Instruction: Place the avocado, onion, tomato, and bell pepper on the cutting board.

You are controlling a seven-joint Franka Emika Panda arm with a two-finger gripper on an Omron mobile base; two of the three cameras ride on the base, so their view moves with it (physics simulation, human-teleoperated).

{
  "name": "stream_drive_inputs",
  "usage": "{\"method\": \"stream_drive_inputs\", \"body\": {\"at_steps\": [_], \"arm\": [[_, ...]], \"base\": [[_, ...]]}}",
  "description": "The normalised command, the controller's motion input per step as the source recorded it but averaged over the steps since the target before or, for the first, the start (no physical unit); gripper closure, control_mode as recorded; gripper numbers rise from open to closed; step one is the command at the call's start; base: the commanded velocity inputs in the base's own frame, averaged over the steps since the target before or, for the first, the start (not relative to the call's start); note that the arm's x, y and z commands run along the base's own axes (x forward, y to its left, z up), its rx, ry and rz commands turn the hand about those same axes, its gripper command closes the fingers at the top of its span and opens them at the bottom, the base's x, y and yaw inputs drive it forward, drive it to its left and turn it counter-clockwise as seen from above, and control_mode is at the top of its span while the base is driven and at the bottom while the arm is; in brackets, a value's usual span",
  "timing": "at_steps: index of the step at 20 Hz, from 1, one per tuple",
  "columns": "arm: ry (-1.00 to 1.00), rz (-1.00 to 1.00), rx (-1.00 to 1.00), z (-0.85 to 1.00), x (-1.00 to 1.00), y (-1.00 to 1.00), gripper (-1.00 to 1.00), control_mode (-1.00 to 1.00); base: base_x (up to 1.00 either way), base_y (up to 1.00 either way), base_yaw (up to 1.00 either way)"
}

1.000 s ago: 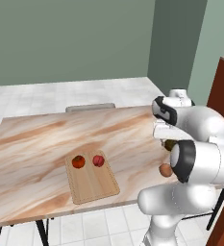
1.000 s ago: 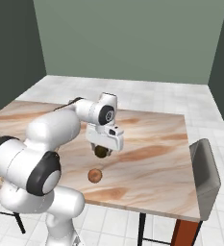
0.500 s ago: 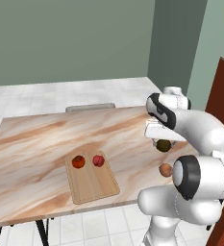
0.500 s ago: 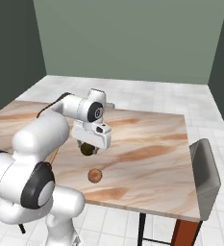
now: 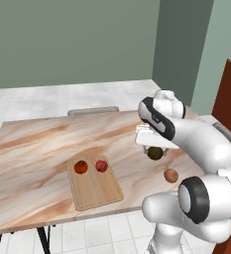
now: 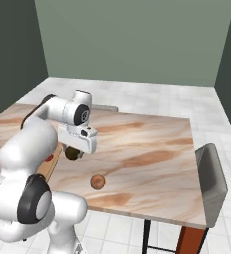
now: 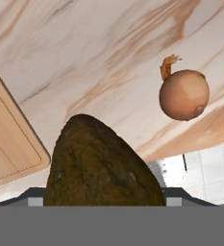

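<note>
arm swung left w/ avocado (image 5: 155, 153) pinched in gripper (image 5: 154, 149), above table (image 5: 32, 149) btwn onion (image 5: 171, 175) & cutting board (image 5: 94, 186); carry on over board's bare part, lower, then release.

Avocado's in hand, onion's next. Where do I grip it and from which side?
Come straight down on the onion and close across its round middle. It sits alone on bare table, well apart from the cutting board, so nothing crowds the fingers. Its dry stem tip sticks out sideways, so probably set the jaws across the body, clear of it.
</note>
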Motion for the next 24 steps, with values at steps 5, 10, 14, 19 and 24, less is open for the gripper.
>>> {"method": "stream_drive_inputs", "body": {"at_steps": [5, 10, 14, 19, 24], "arm": [[0.00, 0.00, 0.00, 0.00, -0.14, 0.68, 1.00, -1.00], [0.00, 0.00, 0.00, 0.00, -0.08, 0.71, 1.00, -1.00], [0.00, 0.01, 0.00, 0.00, -0.06, 0.71, 1.00, -1.00], [0.00, 0.02, 0.00, -0.10, -0.02, 0.72, 1.00, -1.00], [-0.03, 0.02, 0.00, -0.30, 0.00, 0.65, 1.00, -1.00]], "base": [[0.00, 0.00, 0.00], [0.00, 0.00, 0.00], [0.00, 0.00, 0.00], [0.00, 0.00, 0.00], [0.00, 0.00, 0.00]]}}
